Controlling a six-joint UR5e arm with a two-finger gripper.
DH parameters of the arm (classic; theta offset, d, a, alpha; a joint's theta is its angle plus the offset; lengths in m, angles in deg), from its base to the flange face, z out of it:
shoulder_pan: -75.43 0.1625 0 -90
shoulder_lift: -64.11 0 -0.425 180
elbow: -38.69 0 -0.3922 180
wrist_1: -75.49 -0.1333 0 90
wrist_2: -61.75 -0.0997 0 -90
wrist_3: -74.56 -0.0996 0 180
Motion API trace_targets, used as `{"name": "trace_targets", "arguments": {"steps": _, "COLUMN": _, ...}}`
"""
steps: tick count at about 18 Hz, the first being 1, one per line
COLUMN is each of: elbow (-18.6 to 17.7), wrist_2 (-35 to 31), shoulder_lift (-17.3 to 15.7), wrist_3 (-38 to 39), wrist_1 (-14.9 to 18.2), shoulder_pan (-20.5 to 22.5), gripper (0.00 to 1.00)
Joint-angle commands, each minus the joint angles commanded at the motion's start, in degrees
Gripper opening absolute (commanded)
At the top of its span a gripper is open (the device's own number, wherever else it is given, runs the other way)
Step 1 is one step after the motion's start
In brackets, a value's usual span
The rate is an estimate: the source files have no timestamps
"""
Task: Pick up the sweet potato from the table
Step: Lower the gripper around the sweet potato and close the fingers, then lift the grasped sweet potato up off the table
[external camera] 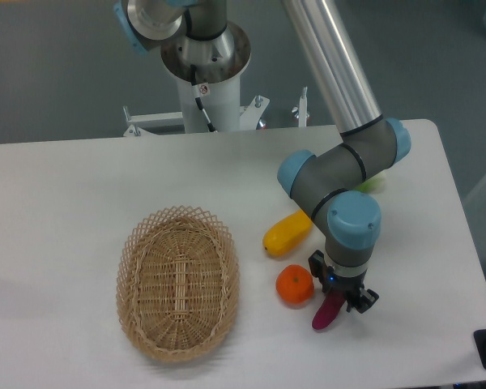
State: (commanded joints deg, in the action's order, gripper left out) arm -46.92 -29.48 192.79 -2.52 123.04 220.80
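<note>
The sweet potato (325,314) is a small purple-magenta tuber lying on the white table (65,203) near the front right. My gripper (340,298) points straight down over its upper end, with the fingers on either side of it. The wrist hides the fingertips, so I cannot tell whether the jaws are closed on it. The tuber's lower end sticks out below the gripper toward the front left.
A round orange (295,284) sits right next to the sweet potato on its left. A yellow oblong fruit (287,232) lies behind the orange. An oval wicker basket (178,281) stands to the left. A pale green object (371,184) peeks out behind the arm's elbow.
</note>
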Motion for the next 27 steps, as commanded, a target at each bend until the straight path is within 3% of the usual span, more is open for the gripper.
{"name": "trace_targets", "arguments": {"steps": 2, "elbow": 0.1, "wrist_2": 0.0, "shoulder_lift": -0.3, "wrist_3": -0.1, "wrist_1": 0.2, "shoulder_pan": 0.0, "gripper": 0.38}}
{"name": "trace_targets", "arguments": {"steps": 3, "elbow": 0.1, "wrist_2": 0.0, "shoulder_lift": -0.3, "wrist_3": -0.1, "wrist_1": 0.1, "shoulder_pan": 0.0, "gripper": 0.36}}
{"name": "trace_targets", "arguments": {"steps": 12, "elbow": 0.4, "wrist_2": 0.0, "shoulder_lift": -0.8, "wrist_3": -0.2, "wrist_1": 0.2, "shoulder_pan": 0.0, "gripper": 0.31}}
{"name": "trace_targets", "arguments": {"steps": 15, "elbow": 3.0, "wrist_2": 0.6, "shoulder_lift": -1.8, "wrist_3": 0.1, "wrist_1": 0.7, "shoulder_pan": 0.1, "gripper": 0.31}}
{"name": "trace_targets", "arguments": {"steps": 19, "elbow": 4.0, "wrist_2": 1.0, "shoulder_lift": -6.6, "wrist_3": 0.7, "wrist_1": 1.7, "shoulder_pan": 0.3, "gripper": 0.32}}
{"name": "trace_targets", "arguments": {"steps": 27, "elbow": 2.4, "wrist_2": 8.5, "shoulder_lift": -18.2, "wrist_3": 5.3, "wrist_1": 12.6, "shoulder_pan": 0.9, "gripper": 0.32}}
